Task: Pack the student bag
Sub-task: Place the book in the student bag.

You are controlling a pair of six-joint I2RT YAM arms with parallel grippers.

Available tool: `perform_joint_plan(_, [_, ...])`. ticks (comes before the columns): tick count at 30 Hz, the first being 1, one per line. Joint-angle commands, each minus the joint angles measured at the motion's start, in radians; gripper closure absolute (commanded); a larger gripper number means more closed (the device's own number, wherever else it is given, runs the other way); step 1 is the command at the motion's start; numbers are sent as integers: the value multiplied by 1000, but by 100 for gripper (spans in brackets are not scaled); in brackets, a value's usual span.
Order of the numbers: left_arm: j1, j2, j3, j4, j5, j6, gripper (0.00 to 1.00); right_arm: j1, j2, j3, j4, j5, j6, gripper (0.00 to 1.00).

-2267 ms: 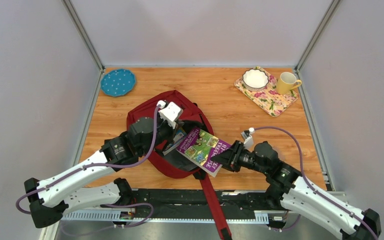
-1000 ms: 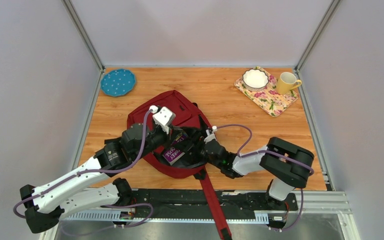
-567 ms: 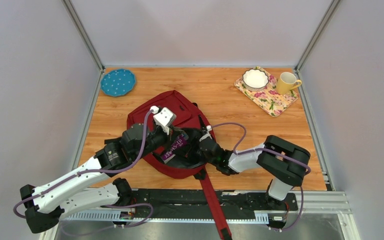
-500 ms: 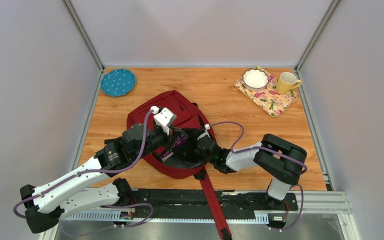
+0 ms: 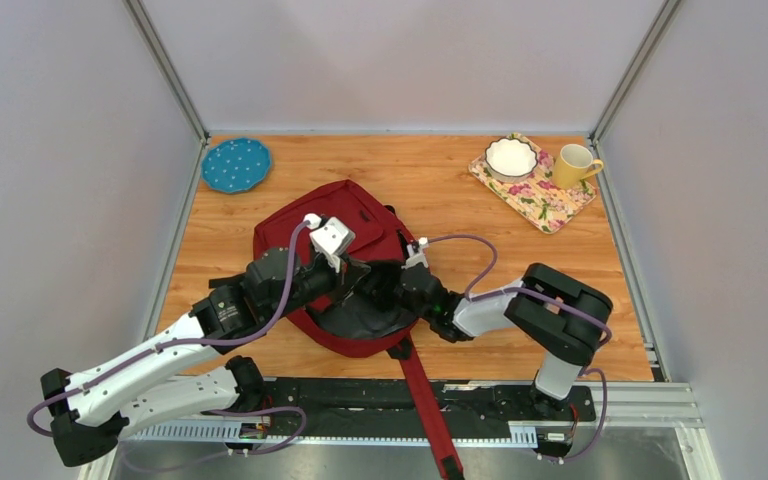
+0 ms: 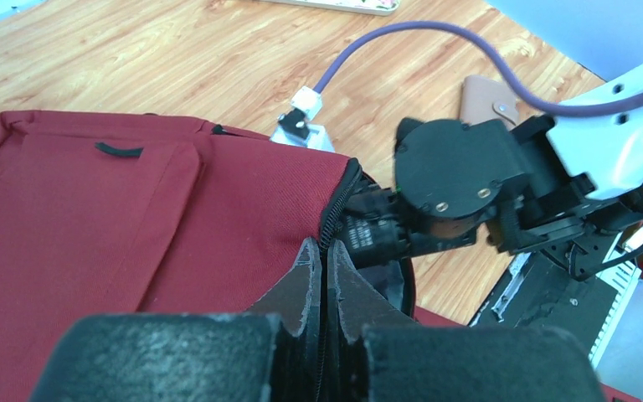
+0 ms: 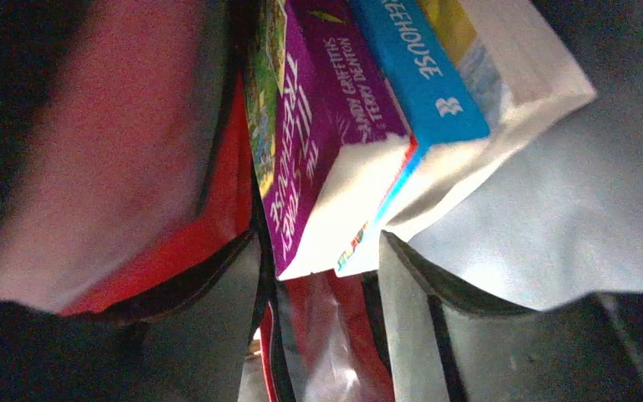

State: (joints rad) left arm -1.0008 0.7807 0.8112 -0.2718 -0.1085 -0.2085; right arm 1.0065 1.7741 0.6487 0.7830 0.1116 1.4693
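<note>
Pale grey walls enclose a wooden table (image 5: 460, 200) on three sides. The student bag (image 5: 360, 210), dark red with black zippers, is laid flat near the middle of the near half of the table, with its mouth turned toward the arms and a red strap (image 5: 425, 410) trailing over the near edge. The left gripper (image 6: 322, 251) is pressed together on the black zipper edge (image 6: 335, 201) of the bag's mouth, and the upper flap is held up by it. The right gripper (image 7: 318, 243) is pushed into the opening from the right, where it is seen in the top view as a black wrist half buried in the dark interior. Its fingers (image 7: 218, 327) are spread apart inside the bag. A purple book (image 7: 318, 126) and a book with a blue spine (image 7: 419, 75) are stood side by side just ahead of the fingertips, their lower corners over the gap; whether they are touched cannot be told. A tan pouch (image 6: 487, 99) is glimpsed on the wood behind the right arm. A blue plate (image 5: 236, 165) is set at the far left corner, well apart from the bag. At the far right a floral tray (image 5: 545, 205) carries a white bowl (image 5: 511, 156), and a yellow mug (image 5: 573, 165) is placed at its right edge.
</note>
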Motion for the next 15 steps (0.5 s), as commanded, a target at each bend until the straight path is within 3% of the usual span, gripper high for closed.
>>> perform_joint_plan(1, [-4, -3, 3, 51, 39, -19, 100, -5, -128, -72, -17, 14, -116, 42])
perform_joint_plan(8, [-4, 14, 3, 60, 59, -19, 100, 27, -167, -77, -125, -18, -125, 50])
perform_joint_plan(10, [-4, 15, 5, 69, 72, -23, 100, 27, -124, -57, -132, -13, -103, 59])
perform_joint_plan(15, [-4, 8, 19, 52, 79, -23, 100, 21, -18, 58, -153, -17, -84, 71])
